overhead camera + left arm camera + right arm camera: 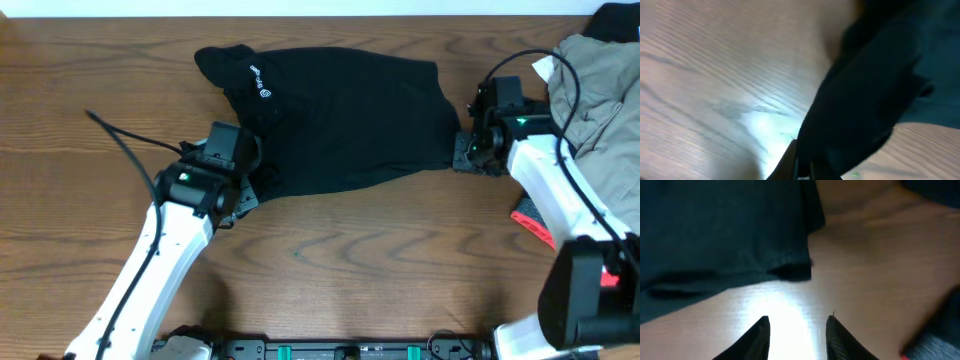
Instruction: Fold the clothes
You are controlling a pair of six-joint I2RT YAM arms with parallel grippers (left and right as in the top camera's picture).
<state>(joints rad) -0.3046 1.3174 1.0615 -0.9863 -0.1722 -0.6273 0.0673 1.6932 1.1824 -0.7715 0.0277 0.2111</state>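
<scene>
The black short-sleeved fabric shirt (350, 120) lies toward 12 o'clock on the brown wooden desk (380, 260). The left gripper (248, 188) is at its 7 o'clock corner; whether it pinches, I cannot tell. The right gripper (798, 324) is spread and empty at 3 o'clock. The step seems to be grasping the edges; next, the right should close on the hem.

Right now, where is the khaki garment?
In the overhead view, the khaki garment lies at the far right of the table, to the right of the right claw and the shirt.
</scene>
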